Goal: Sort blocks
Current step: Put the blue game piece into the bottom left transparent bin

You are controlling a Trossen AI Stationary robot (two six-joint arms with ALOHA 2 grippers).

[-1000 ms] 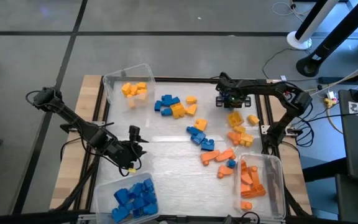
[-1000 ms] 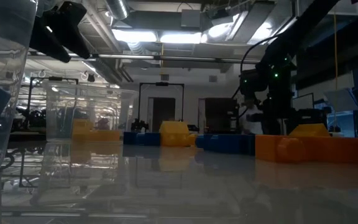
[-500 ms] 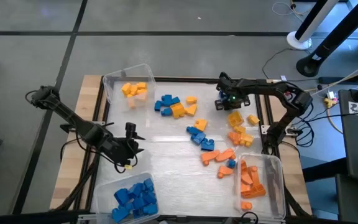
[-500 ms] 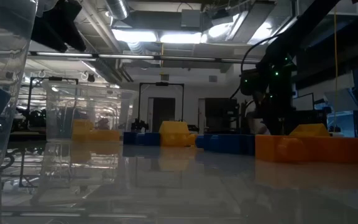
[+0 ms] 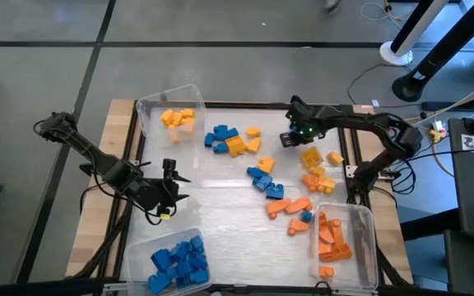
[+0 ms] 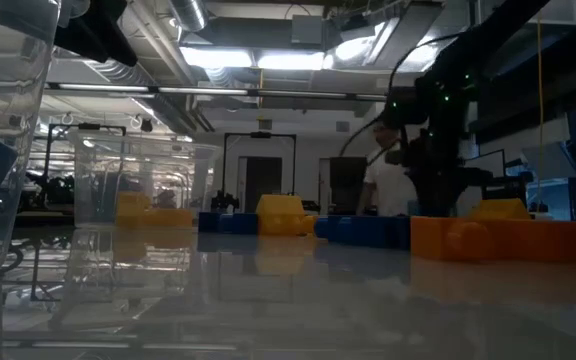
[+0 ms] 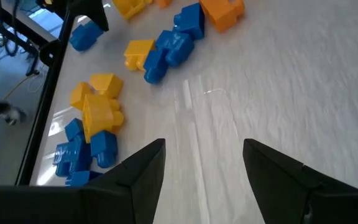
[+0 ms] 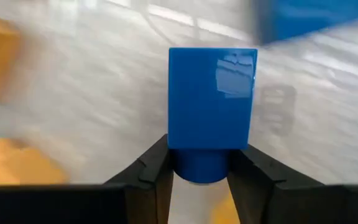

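Loose blue, yellow and orange blocks lie in clusters on the white table top: blue and yellow ones [image 5: 233,140] at the far middle, blue ones [image 5: 266,181] in the centre, orange ones [image 5: 290,205] toward the near right. My right gripper [image 5: 290,136] hangs over the far right part of the table, shut on a blue block [image 8: 211,99]. My left gripper [image 5: 169,177] stands open above bare table at the left, with nothing between its fingers [image 7: 148,171]. My right gripper pinches the blue block between its two fingers at its round studded end [image 8: 201,167]. The rest of the block sticks out past the fingertips. The fingers point steeply down, and the block is lifted clear of the table.
A clear bin [image 5: 171,115] with yellow blocks stands at the far left, one with blue blocks [image 5: 175,259] at the near left, and one with orange blocks [image 5: 340,238] at the near right. Yellow and orange blocks [image 5: 315,168] lie below the right gripper. A person [image 6: 383,185] stands in the room beyond.
My right gripper has risen a little with the blue block, rolled about its own line and drifted toward the table's left. My left gripper, still open, has risen and gone toward the far edge. A person has come into the low view.
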